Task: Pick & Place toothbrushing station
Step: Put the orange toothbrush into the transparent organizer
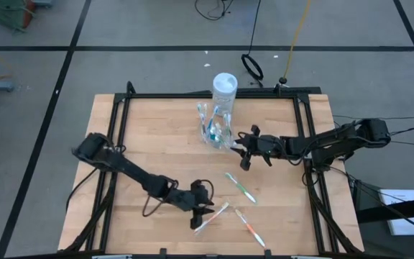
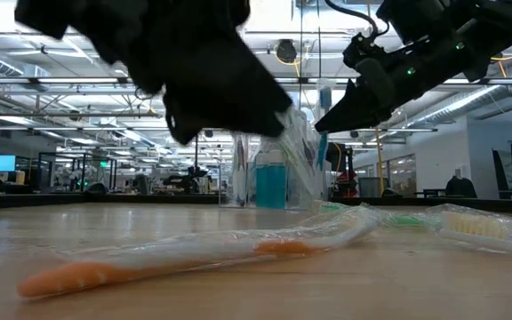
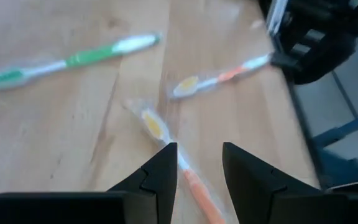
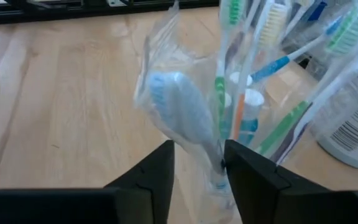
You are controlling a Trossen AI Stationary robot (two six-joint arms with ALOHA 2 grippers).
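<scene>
I have the right gripper (image 1: 237, 143) at the holder (image 1: 216, 129), which stands on the surface (image 1: 164, 144) toward the far edge, just in front of the taller white-capped container (image 1: 224, 90). Through the right wrist camera, its fingers (image 4: 151, 171) are spread a little on either side of a wrapped blue brush (image 4: 179, 109), whose head stands up between them; I cannot tell whether the pads touch the wrapper or have just let it go. That brush leans at the holder's side next to the other brushes (image 4: 272, 68) standing in the holder, green, orange and blue handles bunched together. My left gripper (image 1: 201, 210) is low over the near part of the surface, well apart from the holder. Its fingers (image 3: 160, 171) are parted with a wrapped orange brush (image 3: 166, 146) lying between the tips on the wood, yellow-bristled head pointing away from the gripper; I see no pinch on it. Near it lie a second orange brush (image 3: 219, 78) and, farther off, a green brush (image 3: 73, 59), both flat on the surface. From table height the nearest orange brush (image 2: 212, 253) lies flat in its clear wrap.
</scene>
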